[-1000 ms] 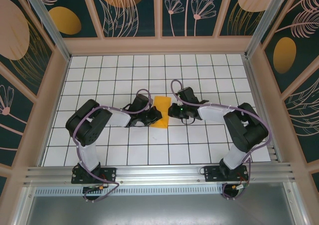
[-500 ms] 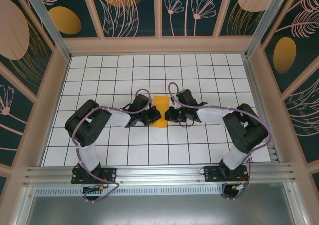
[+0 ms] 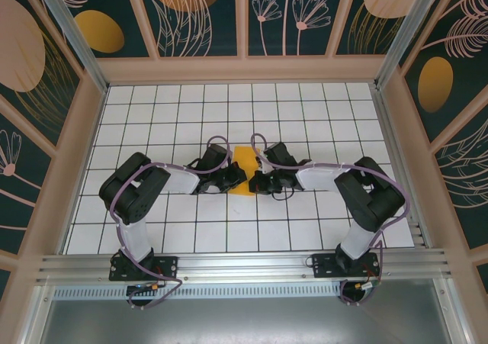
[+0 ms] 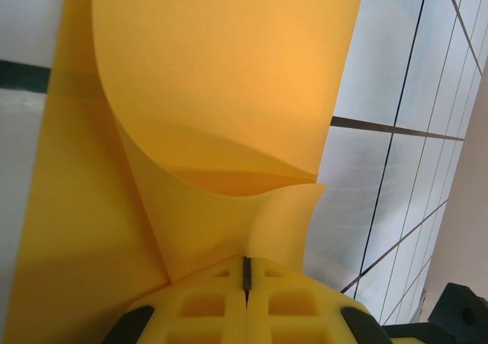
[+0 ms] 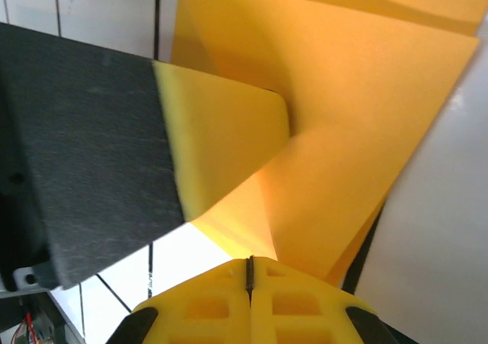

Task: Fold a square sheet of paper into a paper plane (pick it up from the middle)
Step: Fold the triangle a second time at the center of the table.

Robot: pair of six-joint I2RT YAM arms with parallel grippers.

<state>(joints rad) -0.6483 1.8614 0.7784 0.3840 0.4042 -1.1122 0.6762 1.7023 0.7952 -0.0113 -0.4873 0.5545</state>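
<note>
We see a white bench (image 3: 152, 107) ruled with a dark grid. It is boxed in by pale wooden frames and dark teal wall panels (image 3: 202, 16) painted with orange ovals and line-drawn plants. An aluminium rail (image 3: 244, 266) runs across the lower part of the top view. The square sheet of paper (image 3: 244, 159) is at the centre of that view, thin, matte orange-yellow, curled and creased rather than flat. The left claw (image 3: 239, 178) and the right claw (image 3: 253, 182) meet there from either side, each pinched onto the paper. In the wrist views their yellow pads (image 4: 206, 306) are pressed to a hairline seam. Open grid stretches from the arms toward every wall.
</note>
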